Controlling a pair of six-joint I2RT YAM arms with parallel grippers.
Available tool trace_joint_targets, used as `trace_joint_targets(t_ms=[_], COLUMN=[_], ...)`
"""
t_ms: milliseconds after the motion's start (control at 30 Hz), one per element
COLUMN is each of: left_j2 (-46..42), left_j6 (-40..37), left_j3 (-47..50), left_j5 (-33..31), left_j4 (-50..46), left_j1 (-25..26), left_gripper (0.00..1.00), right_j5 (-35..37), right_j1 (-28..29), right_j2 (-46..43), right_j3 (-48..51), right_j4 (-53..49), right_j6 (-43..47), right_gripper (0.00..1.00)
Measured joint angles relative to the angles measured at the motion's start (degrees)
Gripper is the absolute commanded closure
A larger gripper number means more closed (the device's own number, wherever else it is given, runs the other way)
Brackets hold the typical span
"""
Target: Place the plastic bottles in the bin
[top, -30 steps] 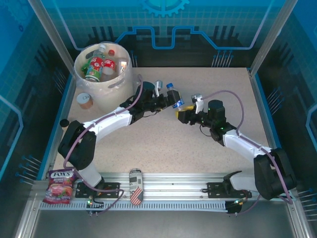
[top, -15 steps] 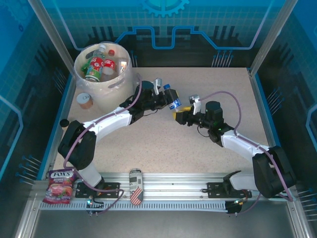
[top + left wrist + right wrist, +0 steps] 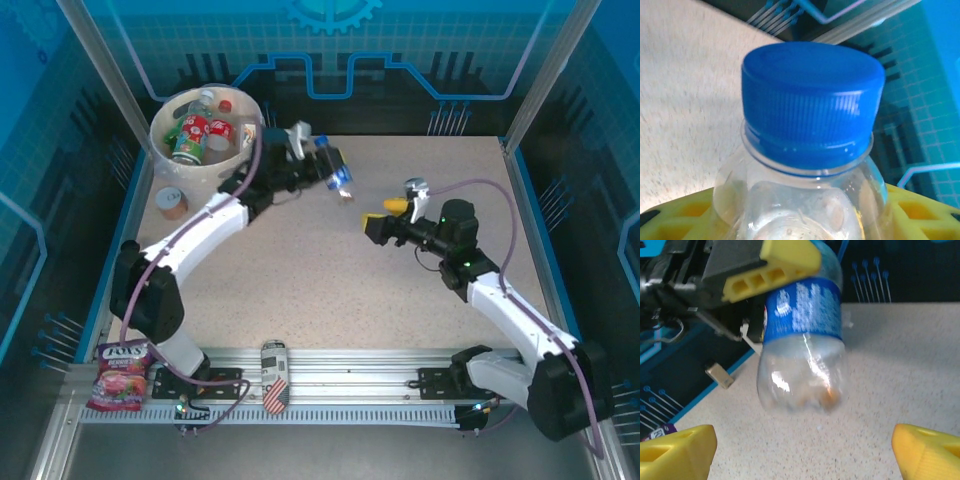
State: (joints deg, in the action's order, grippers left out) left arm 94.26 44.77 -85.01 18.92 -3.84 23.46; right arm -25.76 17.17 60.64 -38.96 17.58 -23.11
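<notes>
Handover done: bottle passed from right jaws, now released and backed clear, to left jaws, clenched round its upper body. Bottle aloft; bin just behind left jaws. Drop likely next.

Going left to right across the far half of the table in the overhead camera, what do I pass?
Large cream-white round plastic bin → clear plastic bottle with blue cap in the left gripper → open right gripper.

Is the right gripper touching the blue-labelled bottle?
Apart. In the right wrist view the right gripper is open, its fingers clear of the bottle, with table showing between; the left gripper holds it.
</notes>
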Motion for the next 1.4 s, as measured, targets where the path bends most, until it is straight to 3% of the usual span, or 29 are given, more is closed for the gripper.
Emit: trace_joint_targets(t_ms=[233,433,600,967,1067,1267,1400], left_j2=[-1.64,0.52,7.26,23.78,24.81,26.58,26.69], left_j6=[-9.92,-19.34,-26.97,-33.57,-34.60,-35.85,-36.41], left_j3=[-24.96,-45.46,-56.00,-63.36,-63.49,-64.22,-64.22], left_j5=[1.31,0.31,-2.38,-5.92,-6.88,-7.13,-7.17], left_j4=[-17.57,-33.11,-45.55,-60.50,-61.90,-62.36,-62.36], left_j1=[-16.11,-25.55,-27.98,-28.02,-28.02,-27.93,-27.80], left_gripper=[0.56,0.63,0.64,0.64,0.54,0.16,0.08], right_j5=[1.36,1.95,2.99,4.15,4.52,4.79,4.79], right_j1=[-2.03,-2.32,-2.47,-2.62,-2.62,-2.62,-2.62], right_j2=[-2.12,-0.72,-0.57,-0.20,-0.20,-0.20,-0.20], right_j3=[0.15,1.90,2.01,2.51,3.34,3.74,3.78], right_j4=[-5.49,-8.02,-9.40,-11.17,-11.21,-12.15,-12.13], right_j6=[0.42,0.39,0.68,1.73,1.73,2.19,2.16], right_gripper=[0.09,0.09,0.09,0.09,0.09,0.09,0.09])
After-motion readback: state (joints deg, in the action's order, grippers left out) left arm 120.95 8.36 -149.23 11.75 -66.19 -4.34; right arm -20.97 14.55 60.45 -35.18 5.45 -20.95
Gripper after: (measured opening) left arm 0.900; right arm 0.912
